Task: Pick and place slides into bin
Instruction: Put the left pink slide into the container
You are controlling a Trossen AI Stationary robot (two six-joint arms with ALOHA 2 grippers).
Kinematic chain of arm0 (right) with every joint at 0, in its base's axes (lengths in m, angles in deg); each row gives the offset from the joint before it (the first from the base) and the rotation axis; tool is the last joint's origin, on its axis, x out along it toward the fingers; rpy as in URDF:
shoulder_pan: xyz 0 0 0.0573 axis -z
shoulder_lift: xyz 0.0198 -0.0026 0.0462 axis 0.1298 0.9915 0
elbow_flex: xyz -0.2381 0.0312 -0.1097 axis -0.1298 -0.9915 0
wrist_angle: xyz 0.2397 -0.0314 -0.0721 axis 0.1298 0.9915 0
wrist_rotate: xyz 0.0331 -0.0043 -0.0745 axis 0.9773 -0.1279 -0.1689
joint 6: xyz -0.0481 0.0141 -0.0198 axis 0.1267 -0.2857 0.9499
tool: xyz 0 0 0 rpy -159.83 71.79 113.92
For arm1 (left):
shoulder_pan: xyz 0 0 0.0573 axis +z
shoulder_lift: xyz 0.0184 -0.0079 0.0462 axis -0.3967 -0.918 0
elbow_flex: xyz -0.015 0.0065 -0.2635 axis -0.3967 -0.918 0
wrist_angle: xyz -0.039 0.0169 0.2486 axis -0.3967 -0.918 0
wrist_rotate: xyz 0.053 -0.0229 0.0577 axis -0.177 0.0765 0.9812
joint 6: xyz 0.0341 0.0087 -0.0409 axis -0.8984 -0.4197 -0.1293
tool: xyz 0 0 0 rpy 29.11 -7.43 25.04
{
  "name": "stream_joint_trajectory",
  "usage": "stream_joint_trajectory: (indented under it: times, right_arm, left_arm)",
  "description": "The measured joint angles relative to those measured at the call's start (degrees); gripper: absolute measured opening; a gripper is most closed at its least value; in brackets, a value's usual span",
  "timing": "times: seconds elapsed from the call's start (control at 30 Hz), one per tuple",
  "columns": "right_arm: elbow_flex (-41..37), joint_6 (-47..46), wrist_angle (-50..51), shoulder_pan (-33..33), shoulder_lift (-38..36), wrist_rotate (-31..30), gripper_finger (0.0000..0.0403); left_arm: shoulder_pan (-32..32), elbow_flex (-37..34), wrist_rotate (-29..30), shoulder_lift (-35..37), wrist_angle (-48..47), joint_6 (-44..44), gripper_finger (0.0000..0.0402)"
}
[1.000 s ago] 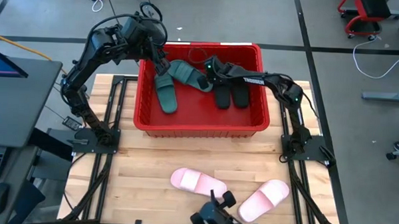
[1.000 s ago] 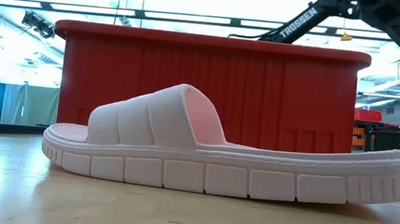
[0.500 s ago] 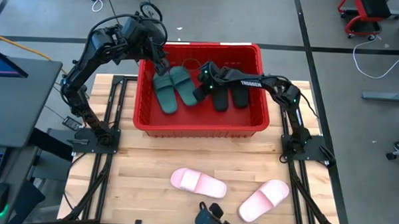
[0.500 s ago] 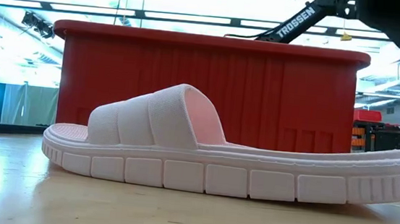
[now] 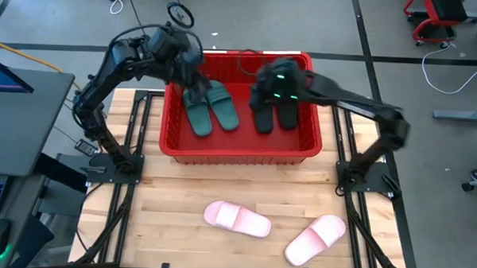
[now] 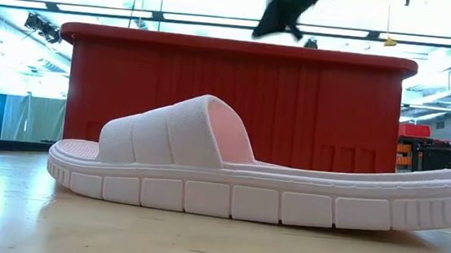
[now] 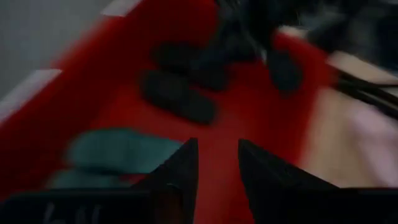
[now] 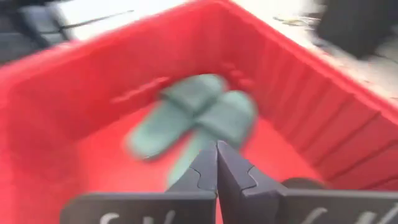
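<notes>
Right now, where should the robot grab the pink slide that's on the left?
Probably by its wide strap, coming straight down from above. The left pink slide lies flat, sole down, on the table, and the low view shows the strap arching up, leaving room for one finger underneath.

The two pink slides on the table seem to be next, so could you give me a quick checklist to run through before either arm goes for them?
1. Green slides inside the bin: ok.
2. Black slides inside the bin: ok.
3. Both pink slides lying flat on the table, apart from each other: ok.
4. Right gripper empty, fingers shut: ok, but must open before grasping.
5. Left gripper empty, fingers parted: ok.
6. Both arms clear of the bin: not ok, both are over it.
</notes>
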Motion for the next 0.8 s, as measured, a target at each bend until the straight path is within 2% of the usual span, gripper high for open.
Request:
stream_joint_trajectory:
  times: [0.07,0.13,0.27,0.4,0.53,0.63,0.8]
  right_arm:
    - [0.04,-0.01,5.3,-2.15,-5.47,3.46,0.0]
    - [0.02,-0.67,10.19,-5.08,-10.32,6.63,0.0]
    - [0.02,-3.4,17.21,-12.67,-17.85,11.52,0.0003]
    - [0.01,-2.59,22.73,-23.24,-21.14,11.06,0.0019]
    - [-0.03,-1.16,26.65,-33.57,-21.08,10.98,0.0057]
    - [-0.03,-1.45,27.3,-40.46,-19.44,10.83,0.0089]
    - [-0.03,1.44,27.42,-49.64,-13.6,6.76,0.0134]
  left_arm:
    - [-2.77,0.0,-4.86,0.0,0.0,0.0,0.0111]
    - [-6.2,0.0,-7.0,0.0,-0.08,0.23,0.0105]
    - [-13.31,-0.1,-7.43,0.0,-0.22,5.1,0.0097]
    - [-21.59,-3.8,-6.58,-0.34,-1.1,8.92,0.0104]
    - [-29.92,-12.97,-4.09,-0.33,0.28,15.91,0.0133]
    - [-35.23,-21.75,-2.17,-0.42,3.19,26.32,0.016]
    - [-42.42,-38.0,-2.07,-0.46,20.21,47.82,0.0196]
